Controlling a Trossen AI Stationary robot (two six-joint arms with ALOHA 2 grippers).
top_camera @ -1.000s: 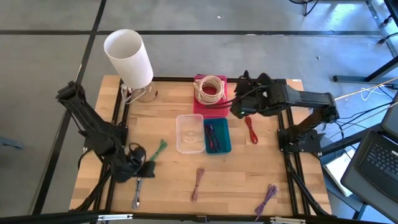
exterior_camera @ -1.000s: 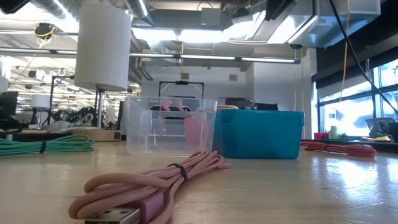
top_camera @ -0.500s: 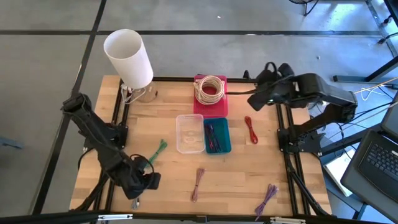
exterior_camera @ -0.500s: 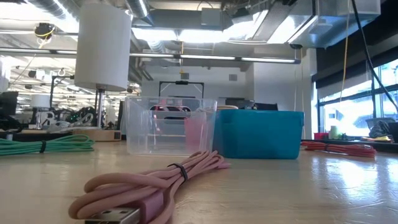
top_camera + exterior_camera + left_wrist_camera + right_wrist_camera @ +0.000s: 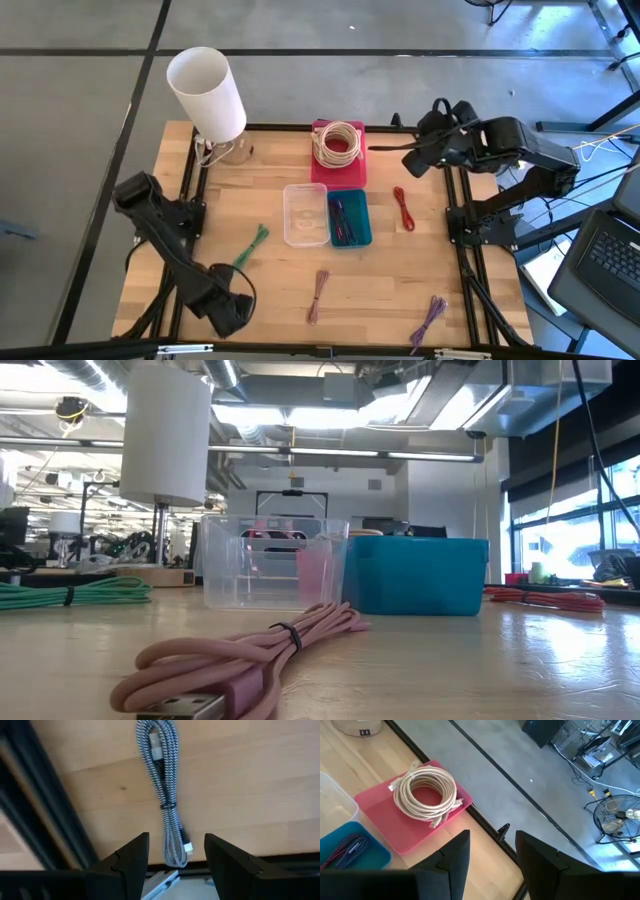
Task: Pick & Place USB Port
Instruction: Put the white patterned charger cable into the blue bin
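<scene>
A black-and-white braided USB cable (image 5: 165, 790) lies bundled near the table's near-left corner. My left gripper (image 5: 176, 865) hangs above it, pointing down and open. Its fingers stand on either side of the cable's plug end (image 5: 187, 848), apart from it. In the high view the left gripper (image 5: 228, 310) hides this cable. My right gripper (image 5: 492, 865) is open with nothing between its fingers. It is raised at the far right (image 5: 412, 162), beyond the red cable (image 5: 403, 208).
A clear bin (image 5: 304, 214) and a teal bin (image 5: 349, 218) holding cables stand mid-table. A pink tray (image 5: 338, 150) with a white coil is behind them, and a white lamp (image 5: 207, 92) stands far left. Green (image 5: 252, 243), pink (image 5: 318, 296) and purple (image 5: 430, 320) cable bundles lie loose.
My left gripper has gone toward the table's near edge and down, tipping over until it points straight down above the braided cable. My right gripper has drawn back up and toward the far right edge, away from the pink tray, then kept still.
</scene>
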